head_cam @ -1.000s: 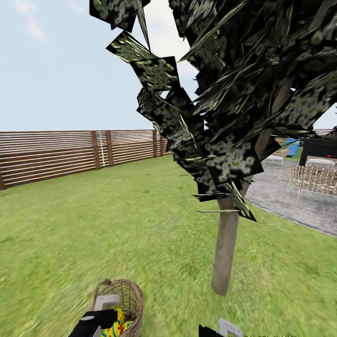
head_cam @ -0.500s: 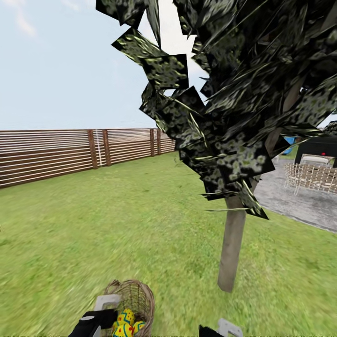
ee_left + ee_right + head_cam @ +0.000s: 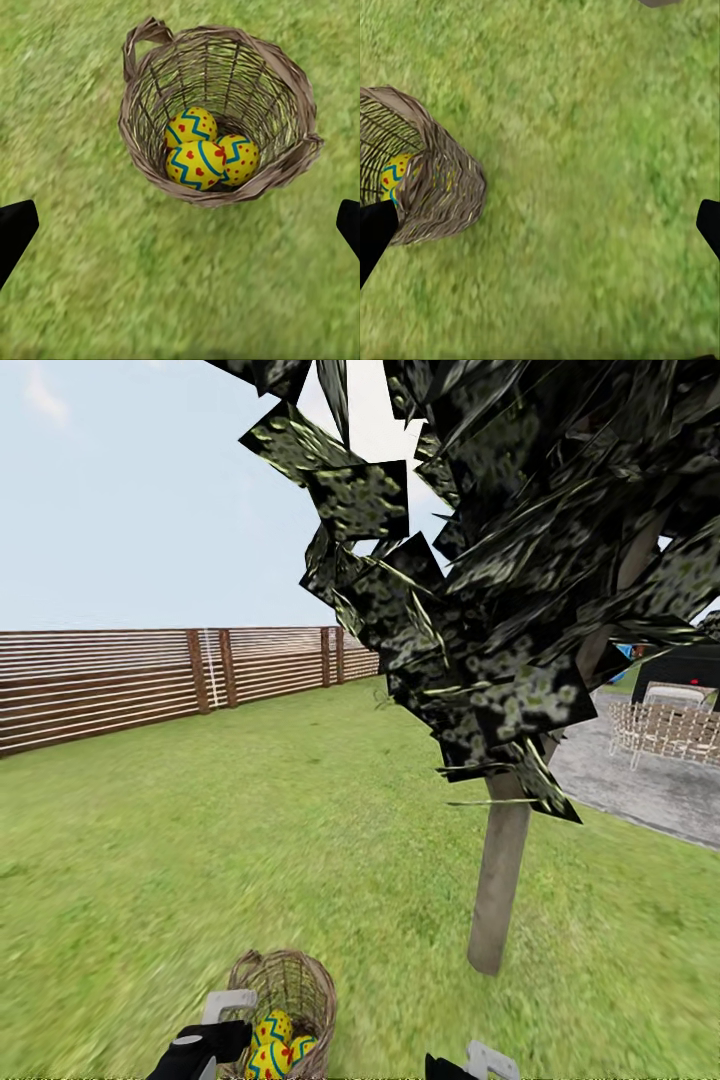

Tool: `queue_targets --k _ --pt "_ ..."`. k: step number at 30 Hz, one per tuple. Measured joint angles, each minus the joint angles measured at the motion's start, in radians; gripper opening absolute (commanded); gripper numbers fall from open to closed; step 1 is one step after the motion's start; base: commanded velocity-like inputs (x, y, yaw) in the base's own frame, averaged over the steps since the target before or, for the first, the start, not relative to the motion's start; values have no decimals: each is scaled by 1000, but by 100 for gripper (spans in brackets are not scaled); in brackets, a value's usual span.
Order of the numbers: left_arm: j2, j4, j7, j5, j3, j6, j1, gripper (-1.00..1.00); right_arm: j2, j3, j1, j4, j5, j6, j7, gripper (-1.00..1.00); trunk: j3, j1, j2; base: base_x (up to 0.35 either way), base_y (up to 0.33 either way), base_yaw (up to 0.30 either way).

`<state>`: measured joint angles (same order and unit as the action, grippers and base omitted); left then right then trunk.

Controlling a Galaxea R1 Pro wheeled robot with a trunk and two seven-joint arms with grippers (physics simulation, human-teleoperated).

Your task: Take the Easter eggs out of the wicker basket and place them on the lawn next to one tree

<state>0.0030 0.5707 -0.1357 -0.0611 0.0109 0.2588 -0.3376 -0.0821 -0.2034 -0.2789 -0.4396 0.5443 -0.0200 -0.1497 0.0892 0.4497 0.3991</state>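
The wicker basket (image 3: 290, 982) stands on the lawn (image 3: 250, 830) at the bottom of the head view, a short way left of the tree (image 3: 498, 880). Three yellow Easter eggs (image 3: 196, 165) with blue zigzags and red marks lie together on its floor; one egg (image 3: 394, 174) shows through the weave in the right wrist view. My left gripper (image 3: 215, 1040) hovers open over the grass beside the basket (image 3: 225, 75), its black fingertips (image 3: 15, 229) wide apart and empty. The right gripper (image 3: 470, 1065) is open too, above bare grass to the right of the basket (image 3: 442, 195).
The tree's low dark crown (image 3: 520, 560) hangs over the trunk at head height. A brown slat fence (image 3: 150, 675) runs along the far left. A grey paved patio (image 3: 650, 795) with pale woven seats (image 3: 665, 730) lies behind the tree on the right.
The whole head view has shifted, so the camera moved: basket and trunk now sit slightly further right and higher in the picture, and more of the eggs shows. Both grippers look unchanged.
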Motion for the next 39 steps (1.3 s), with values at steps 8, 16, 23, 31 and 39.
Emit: queue_targets --k 8,16,23,31,39 --pt "1 0 0 0 -1 0 0 100 0 -1 0 0 -1 0 1 100 -13 0 0 43 37 0" --pt "1 0 -1 0 -1 0 0 100 2 0 0 0 -1 0 1 100 -24 0 0 190 181 0" --pt "1 0 -1 0 0 0 0 100 4 -1 3 0 -4 -3 1 100 -25 0 0 99 120 0" --pt "1 0 -2 1 0 0 0 100 3 -1 3 -1 -3 -6 1 100 -25 0 0 30 96 -45" --pt "1 0 -2 2 0 0 0 100 2 -1 3 -1 -2 -6 1 100 -22 0 0 110 249 -174"
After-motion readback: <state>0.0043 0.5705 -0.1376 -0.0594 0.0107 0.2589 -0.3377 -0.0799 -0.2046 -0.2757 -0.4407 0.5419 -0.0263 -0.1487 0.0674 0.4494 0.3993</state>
